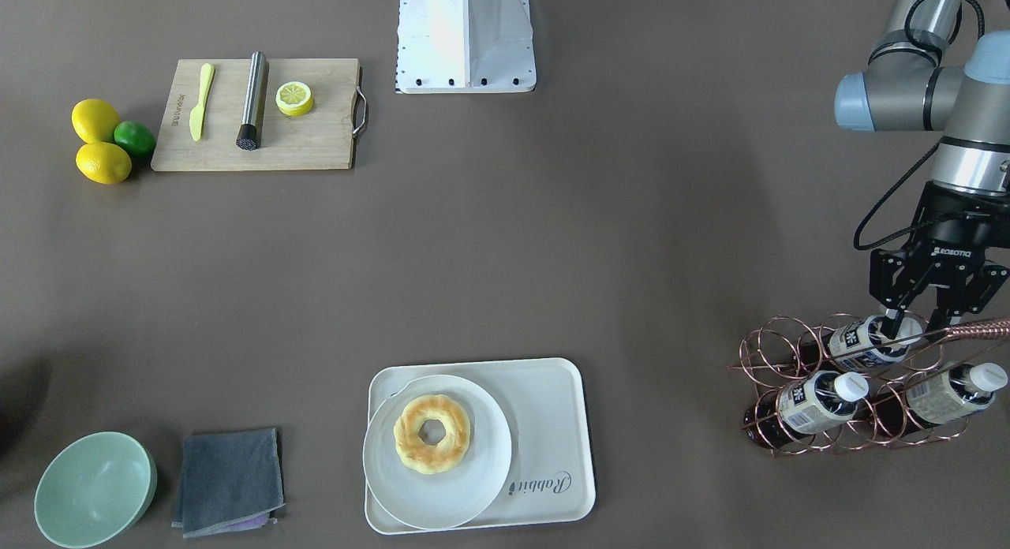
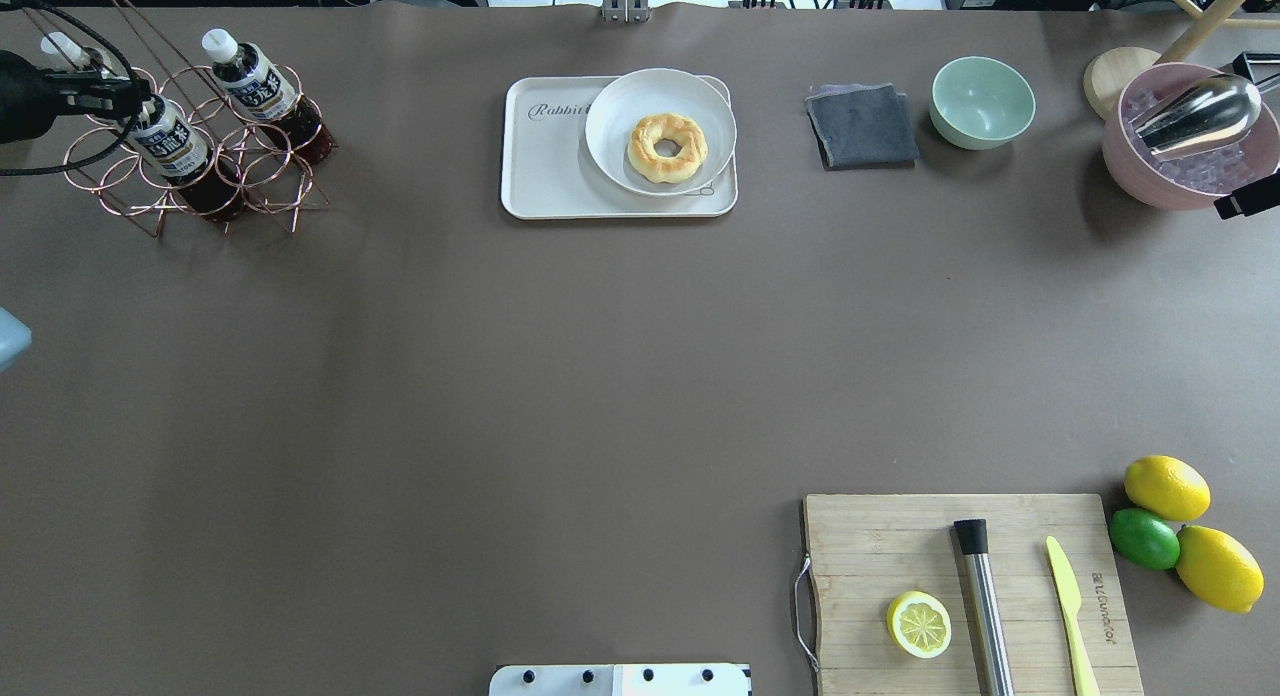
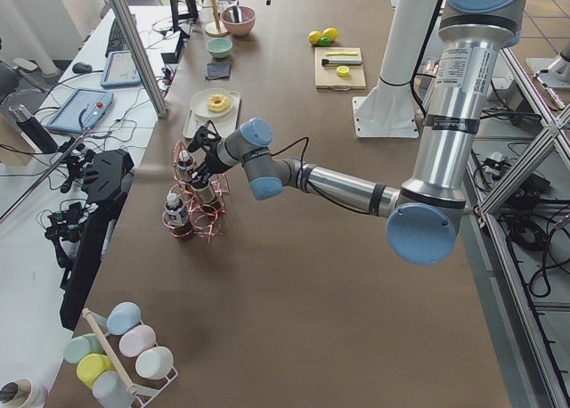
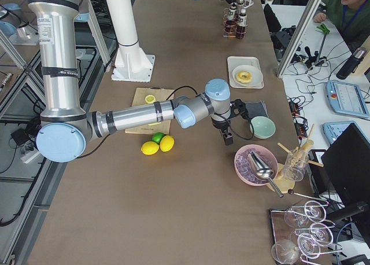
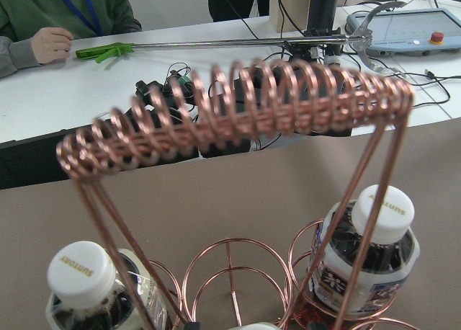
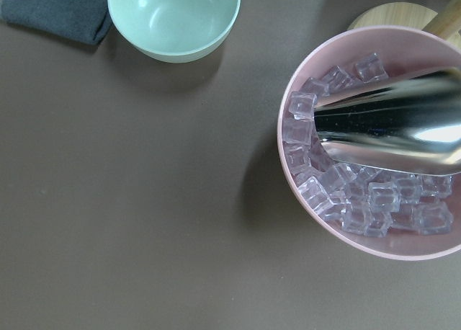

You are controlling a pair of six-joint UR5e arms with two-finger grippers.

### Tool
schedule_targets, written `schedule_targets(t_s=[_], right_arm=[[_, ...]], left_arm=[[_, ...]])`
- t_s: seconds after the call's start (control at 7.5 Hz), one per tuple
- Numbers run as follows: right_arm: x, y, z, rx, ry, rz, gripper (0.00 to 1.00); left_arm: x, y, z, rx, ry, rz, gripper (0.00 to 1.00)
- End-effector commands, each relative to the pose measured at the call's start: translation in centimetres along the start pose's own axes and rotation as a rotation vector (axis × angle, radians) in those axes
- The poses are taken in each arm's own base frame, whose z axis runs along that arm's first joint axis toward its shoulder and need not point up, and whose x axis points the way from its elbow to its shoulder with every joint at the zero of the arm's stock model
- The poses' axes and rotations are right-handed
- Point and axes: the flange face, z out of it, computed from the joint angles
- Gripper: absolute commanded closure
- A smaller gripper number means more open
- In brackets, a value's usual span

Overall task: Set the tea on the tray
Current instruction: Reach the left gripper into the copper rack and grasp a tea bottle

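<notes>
Tray: the cream tray (image 1: 552, 407) lies on the counter (image 1: 552, 257), at the edge far from the robot's base, and the word "Rabbit" shows on its bare part.
On the tray: a white plate (image 1: 465, 498) covers most of one half, and a doughnut (image 1: 406, 435) lies on the plate.
Tea: the tea (image 1: 856, 340) stands upright in a ring of a copper wire rack (image 5: 238, 110). It is well apart from the tray, on the robot's left side of it, and it is not yet on the tray.
Other bottles: two bottles of the same kind (image 1: 817, 401) (image 1: 943, 395) stand in other rings of the rack, beside the tea.
Left gripper: the left gripper (image 1: 918, 324) hangs over the rack at the cap end of the tea. Its jaws stand apart, one finger on each side of the cap. If they touch the cap, I cannot tell.
Right gripper: the right gripper (image 4: 226, 139) is well apart from the tray, on the robot's right side of it. It is near a pink bowl (image 2: 1125, 171) of ice with a metal scoop (image 6: 389, 132) in it. It is wide open.
Near the tray: a folded gray cloth (image 1: 229, 478) lies near the tray on the robot's right side, and a green bowl (image 1: 91, 490) stands just beside the cloth, farther from the tray.
</notes>
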Motion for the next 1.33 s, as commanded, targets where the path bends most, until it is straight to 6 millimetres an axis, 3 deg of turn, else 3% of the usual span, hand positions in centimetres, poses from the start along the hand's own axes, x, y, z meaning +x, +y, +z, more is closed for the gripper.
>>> schedule_targets(t_s=[0.0, 0.4, 0.8, 0.93, 1.2], right_arm=[[0.0, 0.0, 0.0, 0.000, 0.000, 0.000, 0.00], [-0.1, -0.1, -0.1, 0.003, 0.000, -0.002, 0.00], [-0.2, -0.2, -0.3, 0.006, -0.002, -0.005, 0.00], [-0.5, -0.2, -0.6, 0.012, -0.003, -0.010, 0.00], [-0.5, -0.2, -0.6, 0.012, -0.003, -0.010, 0.00]], left_arm=[[0.2, -0.1, -0.2, 0.005, 0.006, -0.002, 1.00], [0.7, -2.1, -2.6, 0.041, 0.032, -0.005, 1.00], [-1.5, -5.9, -6.5, 0.065, 0.056, -0.034, 1.00], [-0.9, -7.3, -8.6, 0.064, 0.063, -0.013, 1.00], [0.0, -10.6, -14.9, 0.022, 0.083, 0.016, 1.00]])
